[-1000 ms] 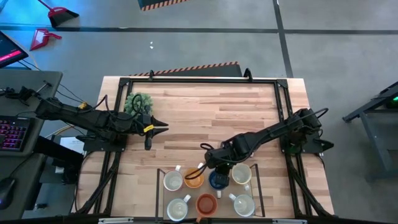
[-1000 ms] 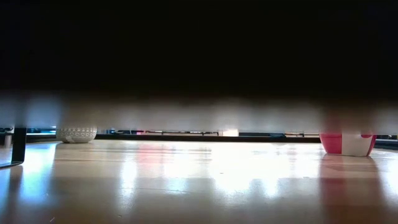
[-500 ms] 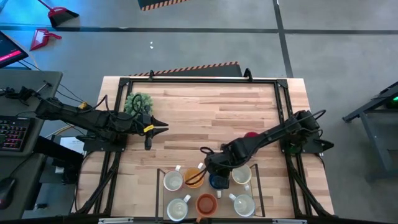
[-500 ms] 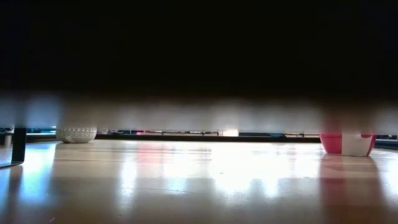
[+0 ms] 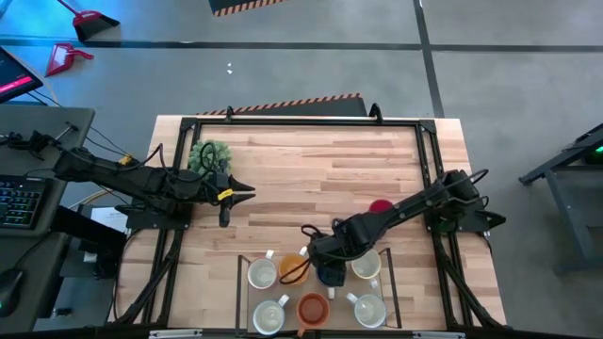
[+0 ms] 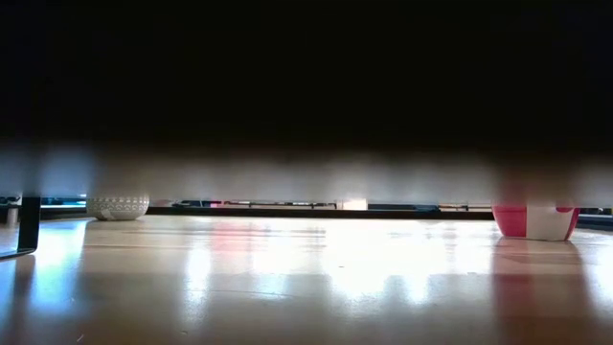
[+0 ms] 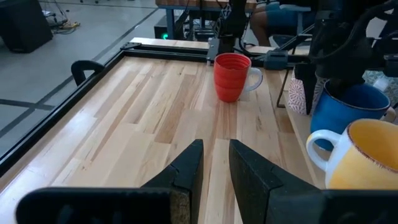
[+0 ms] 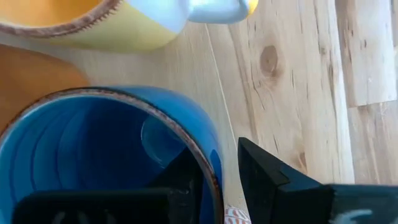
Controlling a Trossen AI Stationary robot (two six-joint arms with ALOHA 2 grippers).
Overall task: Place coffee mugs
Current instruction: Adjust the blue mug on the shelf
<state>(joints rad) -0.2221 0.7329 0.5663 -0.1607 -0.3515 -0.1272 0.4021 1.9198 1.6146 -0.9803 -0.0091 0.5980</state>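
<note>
Lower centre of the high view, my right gripper (image 5: 323,265) straddles the empty round blue ceramic mug's (image 5: 329,274) rim; left gripper (image 5: 247,194) idles upper left, fingers narrow.

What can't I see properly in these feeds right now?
Low view: a dark blurred band hides both arms; the red mug shows only its lower part.
High view: the right end effector covers most of the blue mug; its handle still shows.
Left wrist view, from the idle left end effector: the orange mug is cut by the edge.
</note>
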